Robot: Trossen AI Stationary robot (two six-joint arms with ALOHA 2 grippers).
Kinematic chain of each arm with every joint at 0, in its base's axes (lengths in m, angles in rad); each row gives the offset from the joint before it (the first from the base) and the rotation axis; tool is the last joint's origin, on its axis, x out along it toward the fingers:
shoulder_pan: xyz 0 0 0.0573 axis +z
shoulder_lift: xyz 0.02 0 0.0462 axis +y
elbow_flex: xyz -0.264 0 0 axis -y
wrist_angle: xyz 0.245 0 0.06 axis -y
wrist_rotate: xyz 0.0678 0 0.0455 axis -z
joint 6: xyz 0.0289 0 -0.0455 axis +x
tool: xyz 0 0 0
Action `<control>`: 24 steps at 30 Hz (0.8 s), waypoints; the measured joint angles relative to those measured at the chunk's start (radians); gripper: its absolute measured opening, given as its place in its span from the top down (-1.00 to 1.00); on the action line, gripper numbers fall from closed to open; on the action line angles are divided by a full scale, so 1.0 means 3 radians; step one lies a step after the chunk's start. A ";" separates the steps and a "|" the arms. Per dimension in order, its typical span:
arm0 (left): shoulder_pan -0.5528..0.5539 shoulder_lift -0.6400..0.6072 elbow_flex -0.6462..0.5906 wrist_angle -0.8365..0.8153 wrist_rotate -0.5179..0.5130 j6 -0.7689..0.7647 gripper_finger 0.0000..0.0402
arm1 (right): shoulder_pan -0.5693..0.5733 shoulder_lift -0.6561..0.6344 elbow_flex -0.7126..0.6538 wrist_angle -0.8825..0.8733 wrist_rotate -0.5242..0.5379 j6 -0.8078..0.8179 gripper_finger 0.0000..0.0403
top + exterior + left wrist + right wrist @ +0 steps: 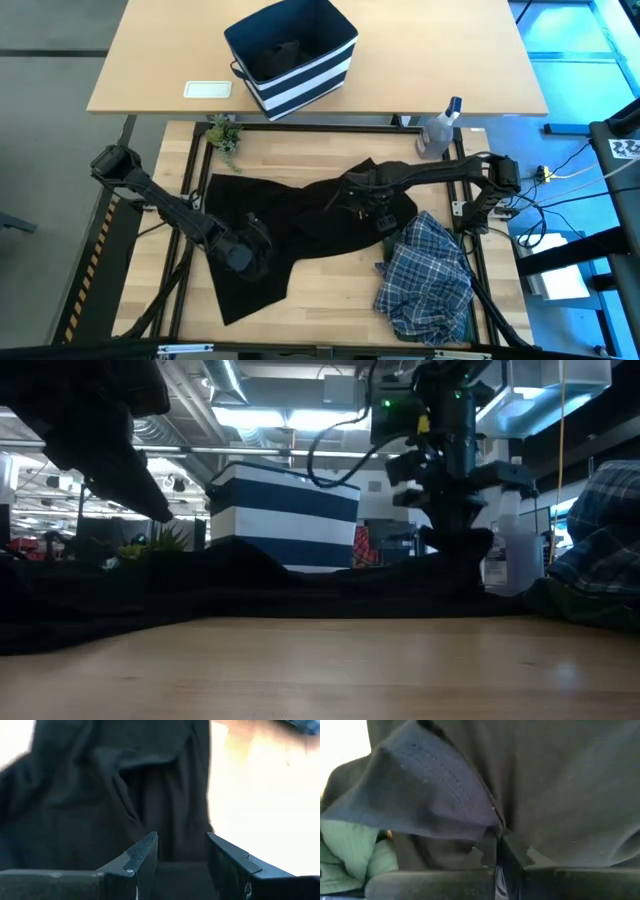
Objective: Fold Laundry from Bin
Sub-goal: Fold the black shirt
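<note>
Black cloth is spreading across the middle of the light wooden work table (300, 315): the black garment (290, 235) is lying mostly flat, one corner reaching toward the near edge on the left side and its upper edge running toward the small green plant (224, 133). Both grippers are sitting over it. The right gripper (499, 851) is pinching a raised fold of the black garment, its two fingers pressed together with the cloth bunching up between them; a seam line is showing on the lifted flap. Beside that fold, a patch of the green garment (350, 855) is peeking out. The right arm is stretching in from the table's right side, its forearm lying low and nearly level across the garment's upper right part, the wrist pointing toward the left. The left gripper (180, 865) is hovering just above the garment's left half with its fingers standing apart and nothing between them. Its arm is angling in from the left edge, elbow bent, the wrist tipping down.

Just right of the black garment, the plaid shirt (428, 275) is lying crumpled in a heap. The bin (292, 55) is standing on the farther tan table (160, 60), well apart from the clothes, beside a white card (208, 89). A clear spray bottle (440, 130) is standing near the far right corner of the work table.
</note>
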 joint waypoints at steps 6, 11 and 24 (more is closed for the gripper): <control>-0.0177 0.0000 0.0000 0.0075 0.0380 -0.0112 0.21 | 0.0000 0.0000 0.0082 0.0004 0.0002 -0.0001 0.98; -0.0309 0.0095 0.0000 -0.0128 0.0809 -0.0501 0.21 | 0.0000 0.0000 0.0083 -0.0010 0.0007 0.0000 0.99; -0.0688 0.0862 0.0019 0.0323 0.1546 -0.1043 0.21 | 0.0000 0.0000 0.0084 -0.0710 0.0367 0.0020 0.99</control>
